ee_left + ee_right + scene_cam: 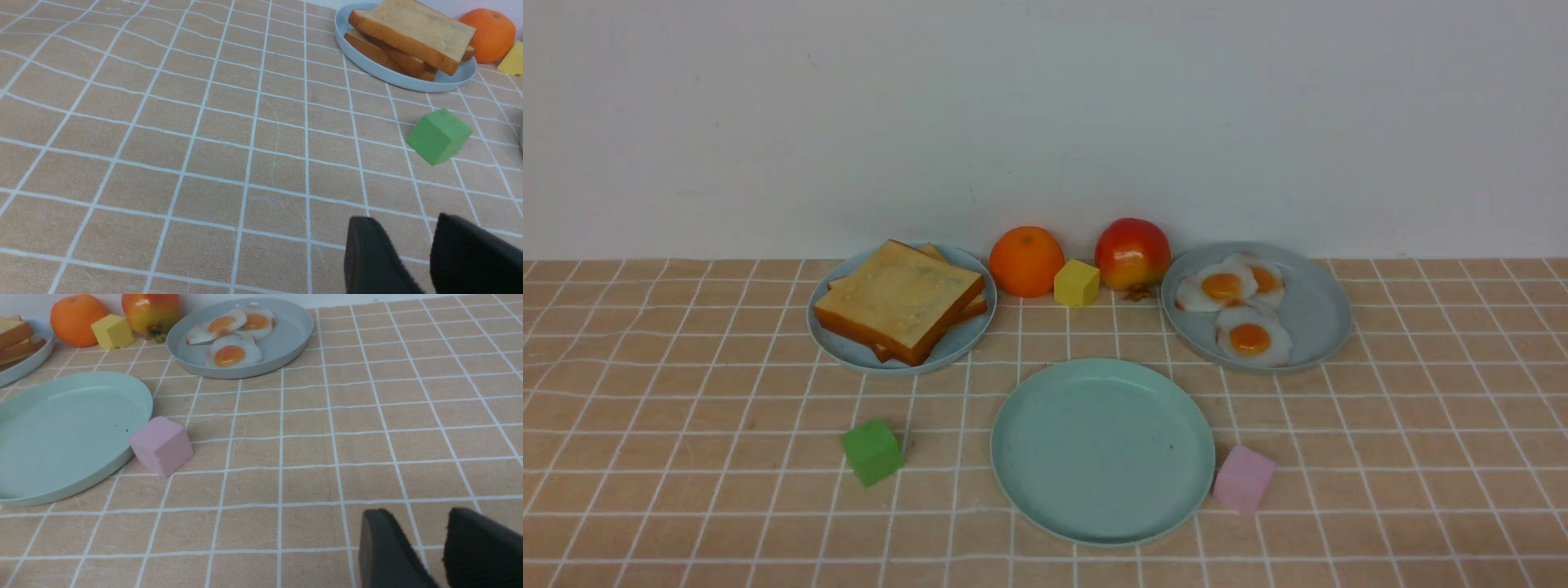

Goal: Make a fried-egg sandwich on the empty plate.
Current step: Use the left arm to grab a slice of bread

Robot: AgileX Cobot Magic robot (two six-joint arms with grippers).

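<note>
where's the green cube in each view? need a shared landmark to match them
Front view: green cube left of centre, below the light-blue plate of toast.
Left wrist view: toward the picture's right edge, beyond the left gripper's fingertips.
Right wrist view: not in it.
Shared landmark: the orange, visible in all three.

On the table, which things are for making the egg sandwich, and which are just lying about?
For the sandwich:
- toast on the light-blue plate
- fried eggs on the grey plate
- empty green plate

Just lying about:
- orange
- red fruit
- yellow block
- green block
- pink block
</note>
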